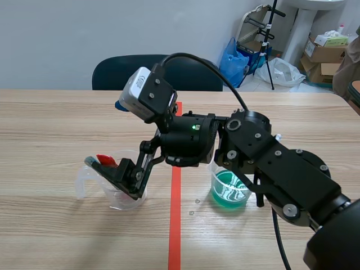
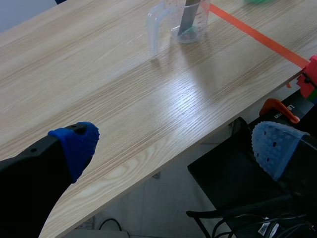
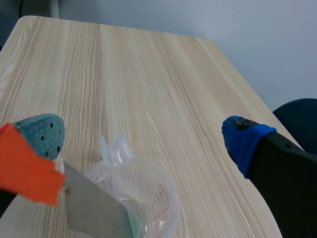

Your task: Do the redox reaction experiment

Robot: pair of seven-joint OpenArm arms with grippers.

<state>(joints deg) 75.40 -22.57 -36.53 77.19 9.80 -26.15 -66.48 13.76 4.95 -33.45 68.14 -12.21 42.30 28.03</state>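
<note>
Right gripper (image 3: 143, 136) stands with its fingers spread wide, clamping nothing. Its arm comes across the tape line (image 1: 175, 225) to hang over the clear beaker (image 3: 158, 198). That beaker sits left of the line, nearer the desk's (image 2: 99, 74) robot-side edge than its far edge.

A metal strip (image 3: 94, 208) leans inside the beaker, lower end on the bottom, upper end wrapped in a red tag (image 3: 25, 171). The tag lies right against the grey-green pad (image 3: 42, 131), well apart from the blue pad (image 3: 245, 141). Whether the tag touches the near pad I cannot tell.

The strip looks thin, stiff and light, with slick bare faces, so the taped end is likely the best hold. The beaker seems thin plastic and easy to tip, so a sideways pull on the strip could drag it over.

A green beaker (image 1: 230, 191) stands just right of the line. The left gripper (image 2: 173, 144) hangs off the desk's near edge, fingers apart and empty, far from both beakers.
</note>
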